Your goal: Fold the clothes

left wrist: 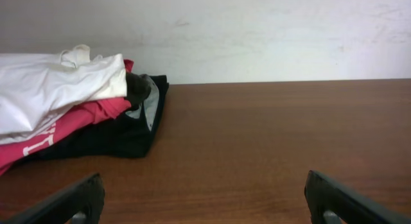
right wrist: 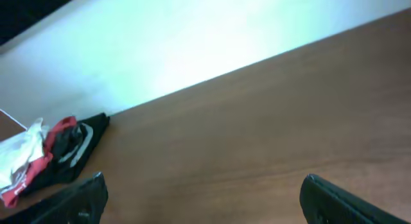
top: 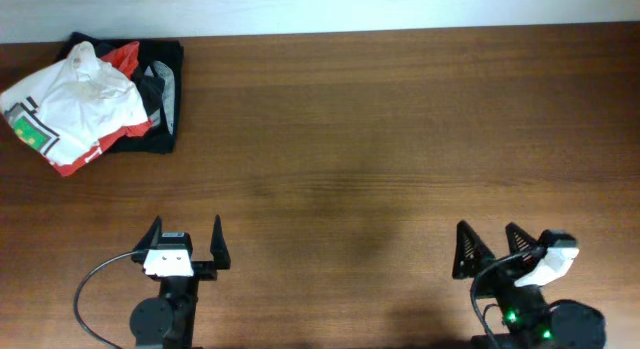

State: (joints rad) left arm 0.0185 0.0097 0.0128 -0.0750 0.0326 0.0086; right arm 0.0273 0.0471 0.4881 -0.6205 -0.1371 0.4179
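Note:
The white T-shirt (top: pixel 75 97) lies crumpled on top of a pile at the table's far left corner, its green-and-black print at its left edge. It also shows in the left wrist view (left wrist: pixel 54 89) and, small, in the right wrist view (right wrist: pixel 18 156). My left gripper (top: pixel 186 241) is open and empty at the near edge, left of centre, far from the pile. My right gripper (top: pixel 492 246) is open and empty at the near right.
Under the white shirt lie a red shirt (top: pixel 118 61) with white lettering and a black garment (top: pixel 165 89). The brown wooden table (top: pixel 380 139) stretches between the pile and the grippers. A white wall (left wrist: pixel 257 31) stands behind the table.

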